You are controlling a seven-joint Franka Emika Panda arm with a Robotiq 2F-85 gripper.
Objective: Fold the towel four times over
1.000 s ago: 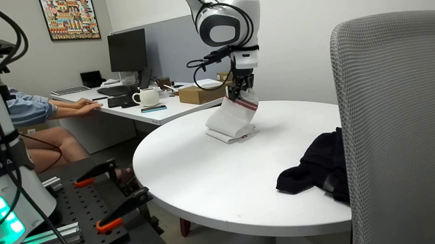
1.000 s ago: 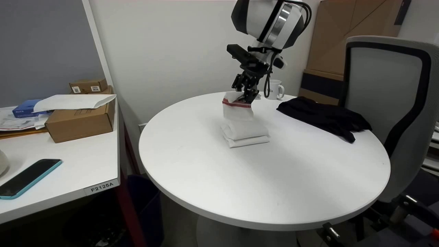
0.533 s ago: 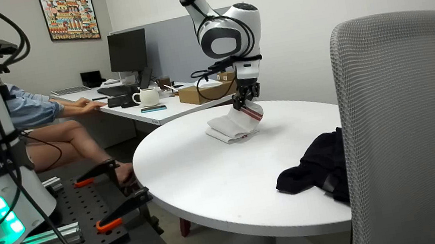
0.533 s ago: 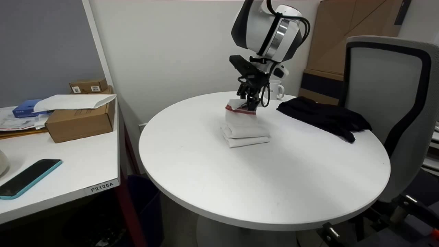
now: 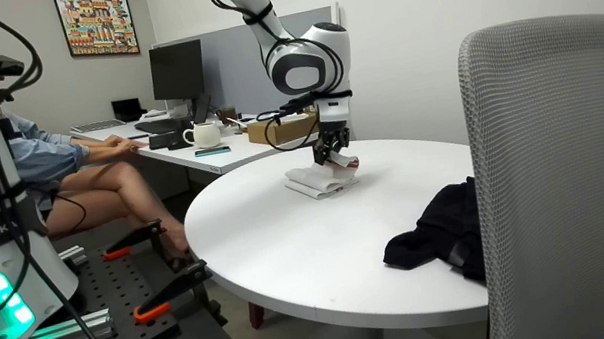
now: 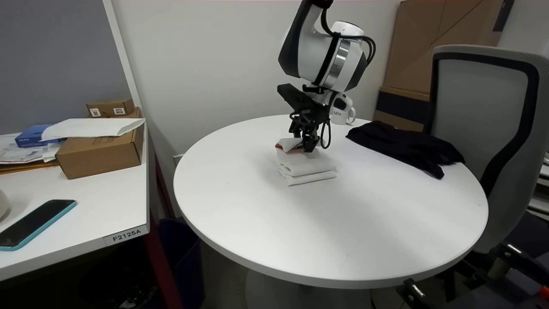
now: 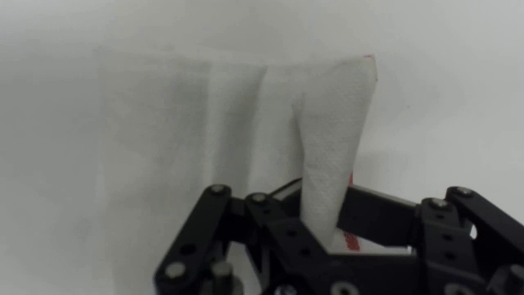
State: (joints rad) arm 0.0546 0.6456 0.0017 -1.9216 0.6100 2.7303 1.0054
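- Atop the towel, the gripper looks clenched on an end flap.
- Beneath the towel lies the round table; several folds look done, exact count unclear.
- Probably left: flattening that flap, letting go.
- The wrist view best shows the flap between the fingers; both exterior views show the towel's stacked edges.
- Beyond the towel, an exterior view adds a mug.
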